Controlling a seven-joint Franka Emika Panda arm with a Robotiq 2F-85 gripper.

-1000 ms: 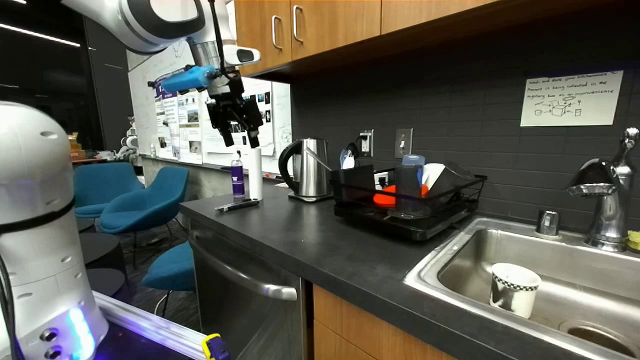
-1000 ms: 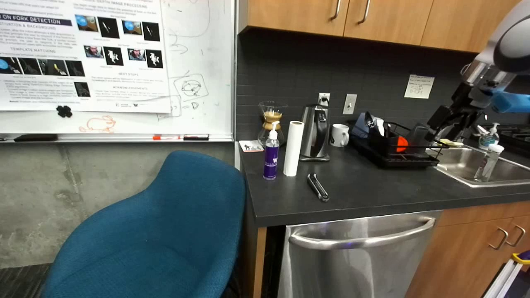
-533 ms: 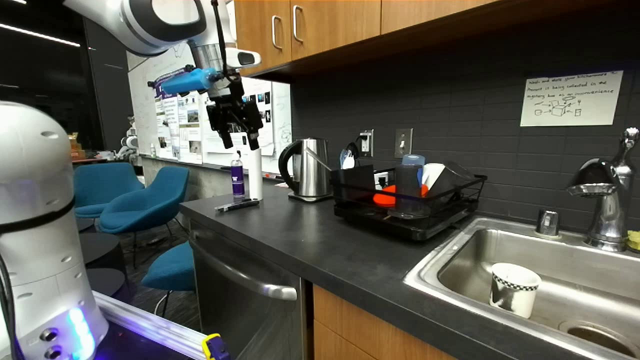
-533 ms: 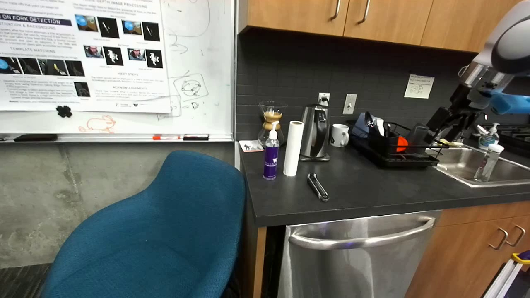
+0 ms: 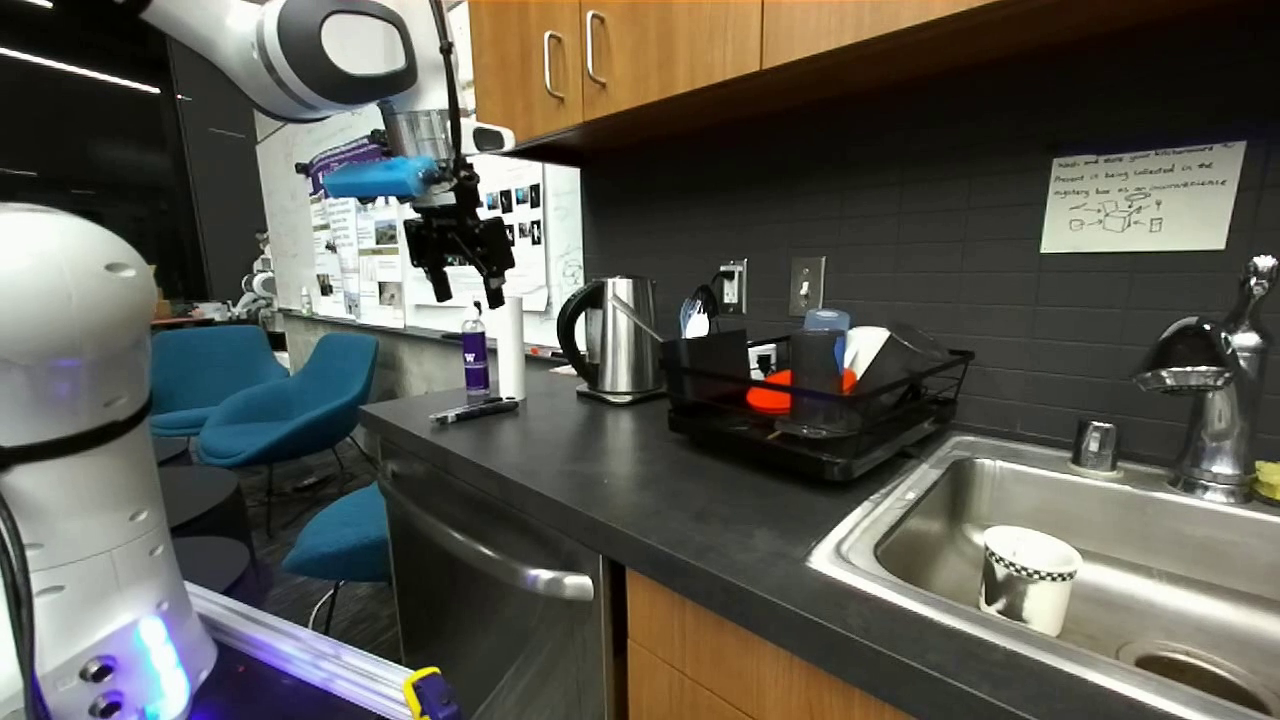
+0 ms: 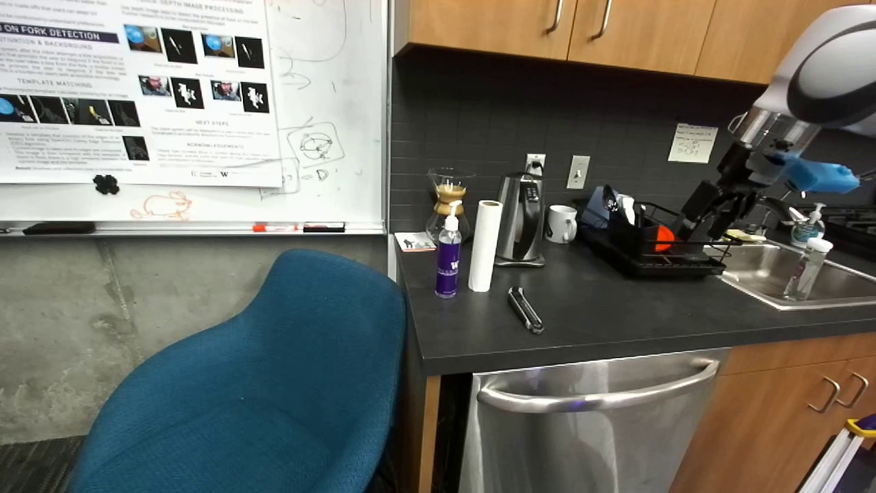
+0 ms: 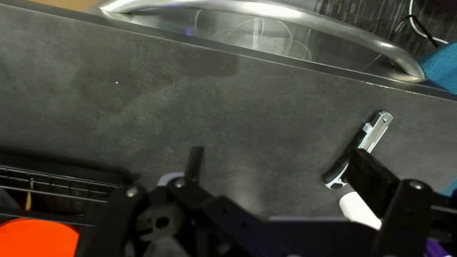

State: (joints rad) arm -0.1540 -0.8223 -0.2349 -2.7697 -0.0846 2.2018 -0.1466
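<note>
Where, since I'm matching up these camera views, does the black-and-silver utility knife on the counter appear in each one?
In an exterior view: the slim black-and-silver utility knife is left of centre, nearly horizontal.
In an exterior view: the knife is right of centre, slanting down rightward.
Wrist view: the knife is toward the right, slanting up rightward.
Shared landmark: the curved silver metal handle, below the knife in both exterior views, along the wrist view's top.

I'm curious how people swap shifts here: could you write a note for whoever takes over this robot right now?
End effector: open, empty, over the dark-grey countertop.
Things: black-and-silver utility knife lying on it; tall white cylinder and clear, purple-labelled pump bottle standing nearby.
Done: nothing grasped yet.
Left: any pickup; all three things rest on the countertop, ungripped.
</note>
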